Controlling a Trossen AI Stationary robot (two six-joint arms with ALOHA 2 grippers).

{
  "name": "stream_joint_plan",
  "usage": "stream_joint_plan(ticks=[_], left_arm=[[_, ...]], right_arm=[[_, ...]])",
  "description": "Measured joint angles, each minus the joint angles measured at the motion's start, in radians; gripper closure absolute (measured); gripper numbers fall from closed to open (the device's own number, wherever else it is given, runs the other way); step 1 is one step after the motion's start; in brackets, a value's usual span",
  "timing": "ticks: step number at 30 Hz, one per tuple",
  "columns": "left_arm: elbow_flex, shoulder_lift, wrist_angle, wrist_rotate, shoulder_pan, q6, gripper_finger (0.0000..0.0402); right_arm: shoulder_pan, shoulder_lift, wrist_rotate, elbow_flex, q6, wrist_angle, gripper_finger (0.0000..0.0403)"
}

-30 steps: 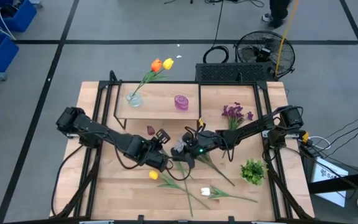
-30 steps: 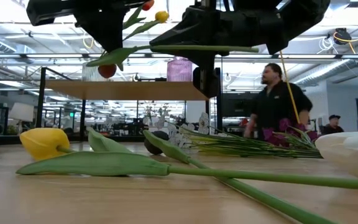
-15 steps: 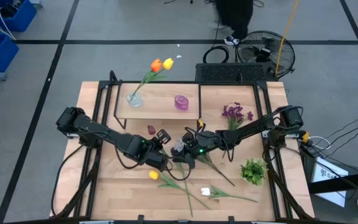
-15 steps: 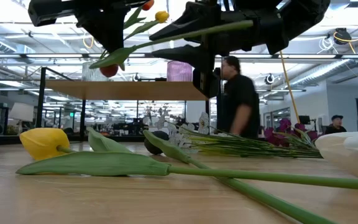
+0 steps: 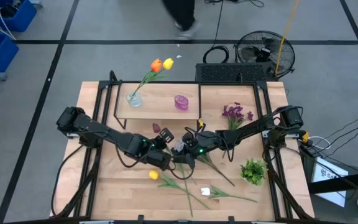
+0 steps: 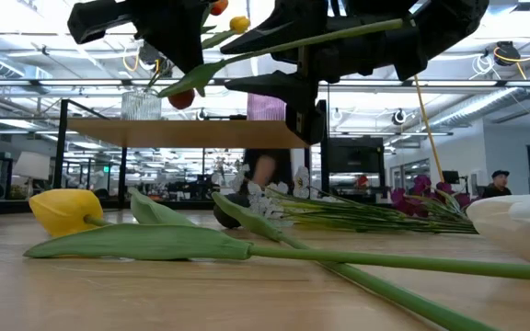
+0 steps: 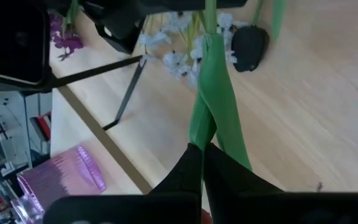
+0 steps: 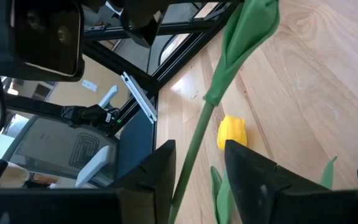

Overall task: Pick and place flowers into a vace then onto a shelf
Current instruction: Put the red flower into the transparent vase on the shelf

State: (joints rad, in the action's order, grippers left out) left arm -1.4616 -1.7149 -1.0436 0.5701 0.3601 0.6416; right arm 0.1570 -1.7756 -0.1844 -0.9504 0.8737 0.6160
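Above the middle of the worktop [image 5: 104, 193], the left hand [image 5: 161, 157] is clenched on a dark red flower [image 5: 156, 128] by its stem; the right hand [image 5: 180, 151] is released around that stem. The stem runs between the hands, bloom toward the shelf [image 5: 157, 104]. It may sag or twist in one grip.

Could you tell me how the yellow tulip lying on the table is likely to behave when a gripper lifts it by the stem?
The yellow tulip has a long thin stem lying flat, so it will probably droop at the unheld end. Its head looks bulky against the stem, so that end likely sags first. The broad leaf may catch on neighbouring stems.
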Motion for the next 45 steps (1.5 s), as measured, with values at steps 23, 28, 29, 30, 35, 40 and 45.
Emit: stream_joint_plan(ticks=[23,28,29,30,35,40,45], left_arm=[[0.000,0.001,-0.001,0.007,0.003,-0.060,0.0355],[0.000,0.001,-0.001,-0.001,0.014,-0.095,0.0321],[0.000,0.001,-0.001,-0.011,0.015,-0.113,0.0312],[0.000,0.001,-0.002,-0.023,0.015,-0.137,0.0303],[0.000,0.001,-0.017,-0.033,0.014,-0.386,0.0253],[0.000,0.001,-0.024,-0.087,0.004,-0.991,0.0221],[0.000,0.001,-0.020,-0.236,0.001,-1.573,0.0220]], right_arm=[[0.002,0.000,0.037,0.000,-0.024,-0.030,0.0400],[0.002,0.000,0.059,0.000,-0.030,-0.092,0.0401],[0.001,0.000,0.060,0.000,-0.030,-0.104,0.0401],[0.000,0.000,0.062,0.000,-0.030,-0.114,0.0401],[0.000,0.000,0.119,0.000,-0.025,-0.139,0.0402],[0.000,0.000,0.208,0.000,0.005,-0.134,0.0402],[0.008,0.000,0.294,0.000,0.019,-0.113,0.0402]])
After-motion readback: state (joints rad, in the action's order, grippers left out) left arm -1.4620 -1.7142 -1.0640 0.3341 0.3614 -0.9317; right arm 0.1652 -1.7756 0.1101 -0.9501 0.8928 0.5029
